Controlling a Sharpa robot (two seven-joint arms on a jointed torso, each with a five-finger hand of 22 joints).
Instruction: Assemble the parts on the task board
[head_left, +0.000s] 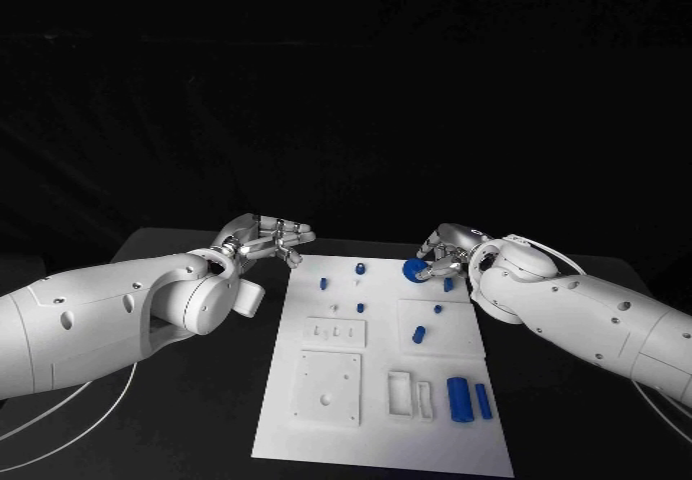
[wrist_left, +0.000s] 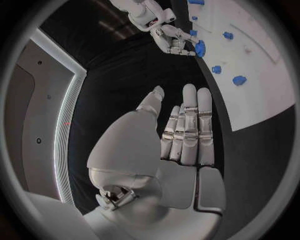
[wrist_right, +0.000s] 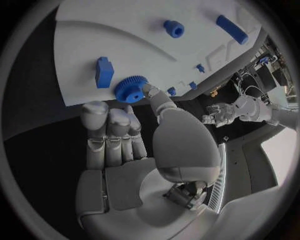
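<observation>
The white task board (head_left: 378, 440) lies in the middle of the black table. My right hand (head_left: 444, 250) is at its far right corner and pinches a blue gear (head_left: 414, 270) between thumb and fingers just above the board's edge; in the right wrist view the thumb tip touches the gear (wrist_right: 131, 89). A blue block (wrist_right: 104, 71) stands close beside it. My left hand (head_left: 268, 239) hovers off the board's far left corner, fingers (wrist_left: 187, 125) straight and holding nothing. Small blue parts (head_left: 358, 270) dot the board's far half; a blue cylinder (head_left: 460, 398) and a bar (head_left: 483, 401) lie near the front right.
White recessed plates (head_left: 330, 387) sit on the board's near left, with a slotted one (head_left: 411, 393) beside the cylinder. A pale cable (head_left: 80, 415) loops over the table's left side. Dark table surface borders the board on both sides.
</observation>
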